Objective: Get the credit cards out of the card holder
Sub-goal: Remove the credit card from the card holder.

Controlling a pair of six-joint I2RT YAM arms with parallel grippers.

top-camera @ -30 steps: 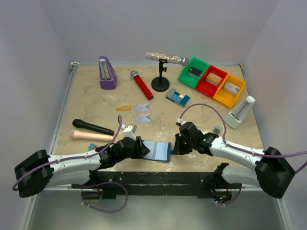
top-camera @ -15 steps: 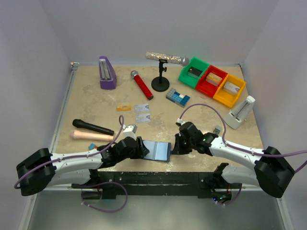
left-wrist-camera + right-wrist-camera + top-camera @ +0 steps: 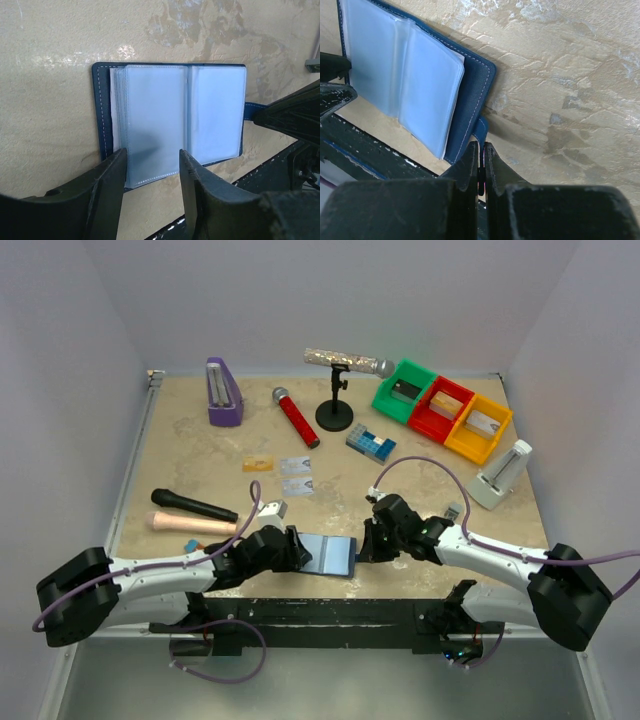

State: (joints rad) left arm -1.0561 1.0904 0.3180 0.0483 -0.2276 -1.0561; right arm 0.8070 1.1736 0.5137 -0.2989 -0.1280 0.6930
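The card holder lies spread open at the very front of the surface, its near edge just short of the dark rail that runs along the surface's front lip. Its pale grey-blue sleeves face up inside the dark-blue cover with its light stitching.

The left hand hangs over the holder's near-left part, half open. Its fingers stand apart on either side of the lower edge of the sleeves and grip nothing. The right hand is squeezed tight at the holder's right side, and its tips meet on the end of the small closure tab, which looks pinched between them.

Three credit cards lie flat farther back, well apart from the holder: a gold one on the left, a silver one beside it and a second silver one just nearer. Their print is too small to read. A bare strip of surface lies between them and the holder.

To the left, a black microphone and a peach one lie close to the left arm. A blue-and-white brick block sits behind the right arm, and green, red and yellow bins line the far right corner. The walls close in the surface on three sides.
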